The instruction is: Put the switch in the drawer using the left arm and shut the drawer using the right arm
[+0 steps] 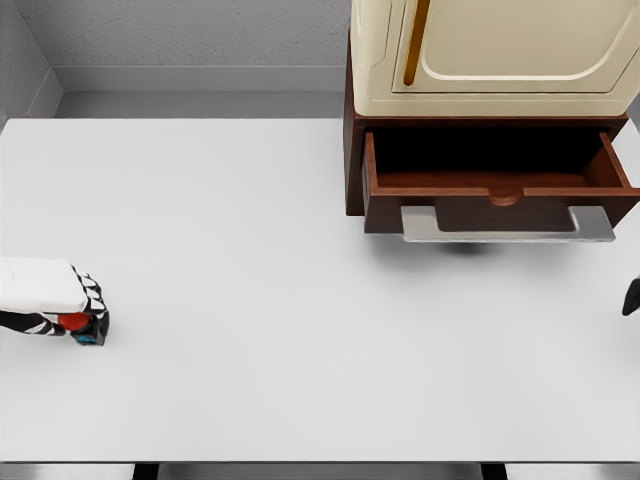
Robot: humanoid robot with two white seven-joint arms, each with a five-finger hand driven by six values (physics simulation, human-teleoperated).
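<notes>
At the bench's far left edge, the left hand was clenched over the switch, a small dark block with a red button and a blue fleck. The wooden drawer stood open well apart at upper right, with a flat metal handle. The long carry could shake the smooth little box loose, or it might clip the drawer front; the right hand barely showed, fingers unreadable.
</notes>
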